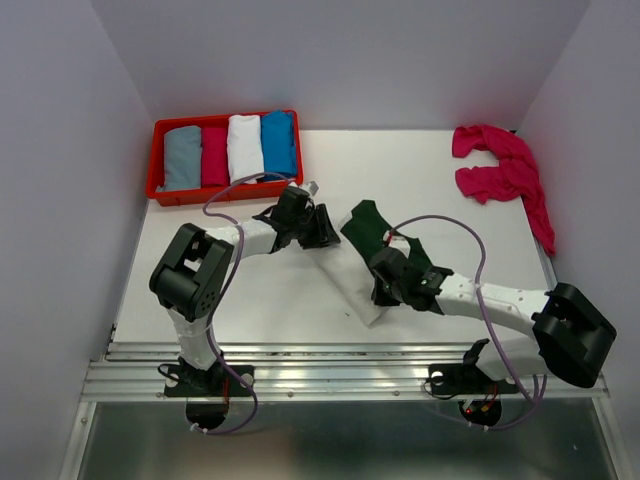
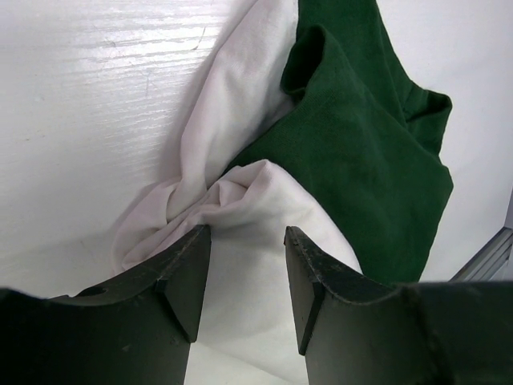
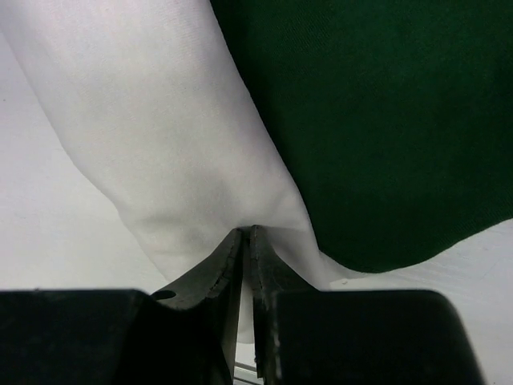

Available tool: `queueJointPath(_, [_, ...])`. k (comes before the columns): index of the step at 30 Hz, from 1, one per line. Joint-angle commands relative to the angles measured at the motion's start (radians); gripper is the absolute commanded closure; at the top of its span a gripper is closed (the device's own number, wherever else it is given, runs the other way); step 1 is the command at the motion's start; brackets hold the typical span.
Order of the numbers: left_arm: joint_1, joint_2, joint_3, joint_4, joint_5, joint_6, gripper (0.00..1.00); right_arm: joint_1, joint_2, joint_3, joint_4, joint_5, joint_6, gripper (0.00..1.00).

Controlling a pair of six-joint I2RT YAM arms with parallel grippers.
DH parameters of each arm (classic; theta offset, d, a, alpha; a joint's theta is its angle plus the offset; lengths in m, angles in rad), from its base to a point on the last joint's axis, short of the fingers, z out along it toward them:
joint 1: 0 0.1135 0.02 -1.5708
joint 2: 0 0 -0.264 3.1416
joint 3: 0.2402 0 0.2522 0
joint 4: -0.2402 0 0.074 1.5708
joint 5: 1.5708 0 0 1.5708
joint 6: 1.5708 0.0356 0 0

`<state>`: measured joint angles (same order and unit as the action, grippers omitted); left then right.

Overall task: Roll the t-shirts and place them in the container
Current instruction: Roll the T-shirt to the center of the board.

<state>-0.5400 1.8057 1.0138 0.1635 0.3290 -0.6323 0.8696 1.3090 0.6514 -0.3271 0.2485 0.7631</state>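
Pinching a fold of the cream-white t-shirt (image 3: 152,136), the right gripper (image 3: 247,234) is clamped on its cloth mid-table (image 1: 420,170). The left gripper (image 2: 247,233) stands with jaws parted, nothing grasped, over the shirt's bunched other end. A magenta t-shirt (image 1: 505,175) lies crumpled at the far right corner.

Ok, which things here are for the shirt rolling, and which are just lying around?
For the job:
- white and green t-shirt, pinched by the right gripper
- left gripper, open over that shirt
- pink t-shirt, crumpled at the far right

Just lying about:
- red tray at the far left
- four rolled cloths inside it
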Motion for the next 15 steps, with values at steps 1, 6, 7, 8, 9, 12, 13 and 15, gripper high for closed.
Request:
queueJointPath(1, [0.009,0.001,-0.032,-0.039,-0.036,0.043,0.47,-0.004,0.003,-0.038,0.010,0.018,-0.013,0.87])
queueJointPath(6, [0.009,-0.049,-0.035,-0.079,-0.041,0.059,0.48,-0.004,-0.095,-0.013,-0.012,-0.008,-0.039,0.89])
queueJointPath(7, [0.009,-0.066,-0.034,-0.090,-0.045,0.060,0.48,-0.004,-0.121,0.000,-0.023,-0.006,-0.042,0.89])
queueJointPath(8, [0.008,-0.081,-0.032,-0.100,-0.051,0.065,0.48,-0.004,-0.170,0.010,-0.027,-0.002,-0.045,0.89])
queueJointPath(9, [0.005,-0.118,-0.027,-0.122,-0.065,0.068,0.48,-0.004,-0.188,0.026,-0.039,0.009,-0.047,0.89])
queueJointPath(12, [-0.006,-0.184,-0.020,-0.156,-0.090,0.066,0.48,-0.004,-0.215,0.048,-0.046,0.020,-0.042,0.89])
queueJointPath(13, [-0.009,-0.195,-0.020,-0.162,-0.093,0.062,0.48,-0.004,-0.206,0.053,-0.043,0.023,-0.041,0.89])
queueJointPath(15, [-0.015,-0.219,-0.017,-0.162,-0.099,0.056,0.48,-0.004,-0.176,0.076,-0.038,0.028,-0.038,0.90])
